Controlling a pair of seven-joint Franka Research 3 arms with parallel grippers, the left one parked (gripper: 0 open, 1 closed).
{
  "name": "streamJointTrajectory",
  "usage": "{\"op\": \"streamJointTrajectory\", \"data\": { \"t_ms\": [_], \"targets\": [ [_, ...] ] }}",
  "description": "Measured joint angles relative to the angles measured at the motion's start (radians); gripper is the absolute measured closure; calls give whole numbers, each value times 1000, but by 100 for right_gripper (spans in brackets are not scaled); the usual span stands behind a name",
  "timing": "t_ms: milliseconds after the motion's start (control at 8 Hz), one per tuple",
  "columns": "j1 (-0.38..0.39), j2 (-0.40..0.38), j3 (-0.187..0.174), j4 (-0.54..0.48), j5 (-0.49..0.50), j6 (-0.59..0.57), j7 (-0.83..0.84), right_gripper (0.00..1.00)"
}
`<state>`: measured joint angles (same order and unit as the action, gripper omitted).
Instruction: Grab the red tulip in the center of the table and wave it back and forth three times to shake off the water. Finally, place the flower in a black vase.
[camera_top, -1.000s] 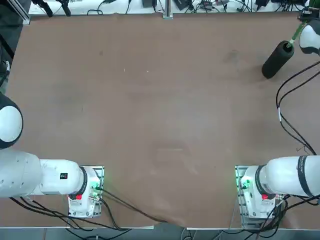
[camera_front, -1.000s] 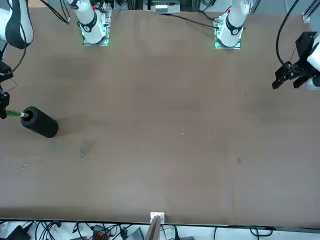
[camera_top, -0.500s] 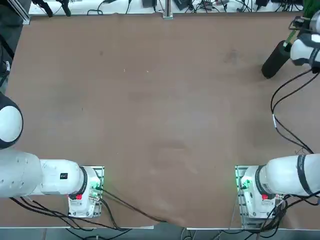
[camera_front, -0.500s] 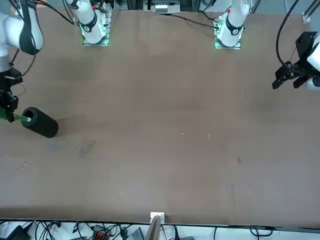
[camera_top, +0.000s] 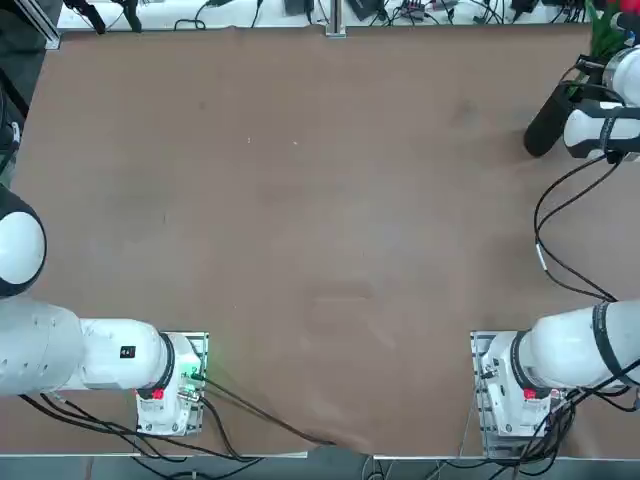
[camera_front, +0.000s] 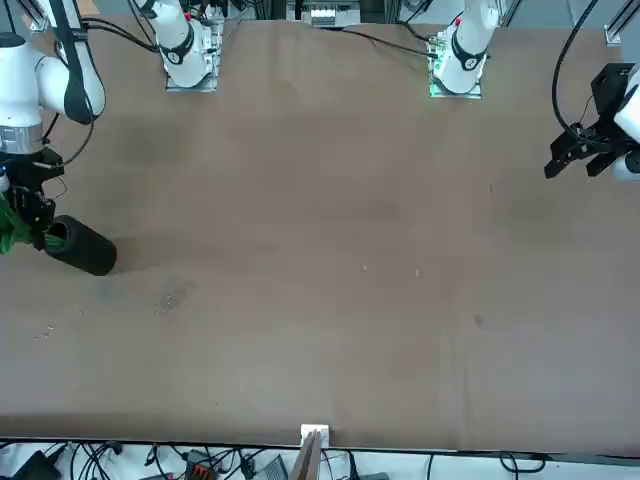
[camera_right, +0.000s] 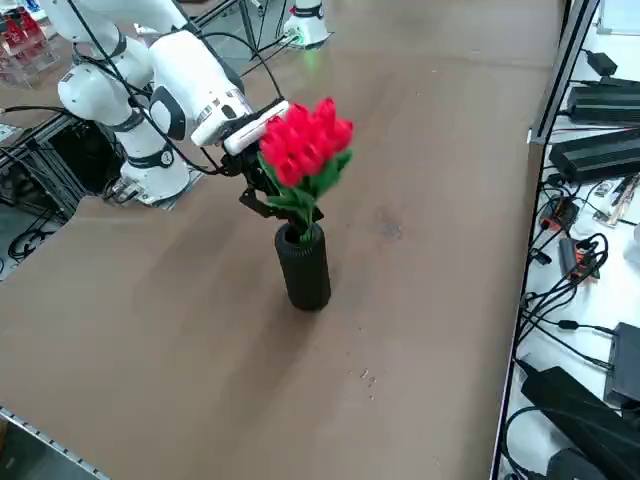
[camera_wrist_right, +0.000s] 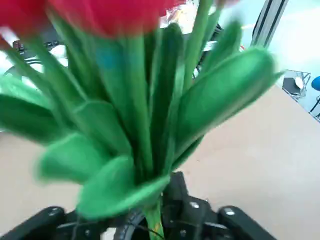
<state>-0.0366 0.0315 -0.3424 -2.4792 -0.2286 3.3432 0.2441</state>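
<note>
Far right: one red tulip bunch (camera_right: 305, 150), stems in one black vase (camera_right: 303, 270). Your one right gripper (camera_wrist_right: 160, 215) is at the stems; its grip state cannot be determined.

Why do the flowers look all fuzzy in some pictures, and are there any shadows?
Right wrist view: red tulip heads blurred, probably too close; the pale background is washed out. Right side view: tulips clearer, with a soft shadow on the brown tabletop beside the black cylindrical vase.
</note>
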Motion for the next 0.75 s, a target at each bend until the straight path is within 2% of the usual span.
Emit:
{"op": "streamJointTrajectory", "data": {
  "t_ms": [250, 375, 500, 750],
  "targets": [
    [-1, -16, 0, 0, 0, -5, 5, 20],
    [-1, -32, 0, 2, 0, -43, 6, 2],
    [-1, -67, 0, 13, 0, -139, 6, 0],
    [0, -205, 4, 78, 0, -475, 6, 0]
  ]
}}
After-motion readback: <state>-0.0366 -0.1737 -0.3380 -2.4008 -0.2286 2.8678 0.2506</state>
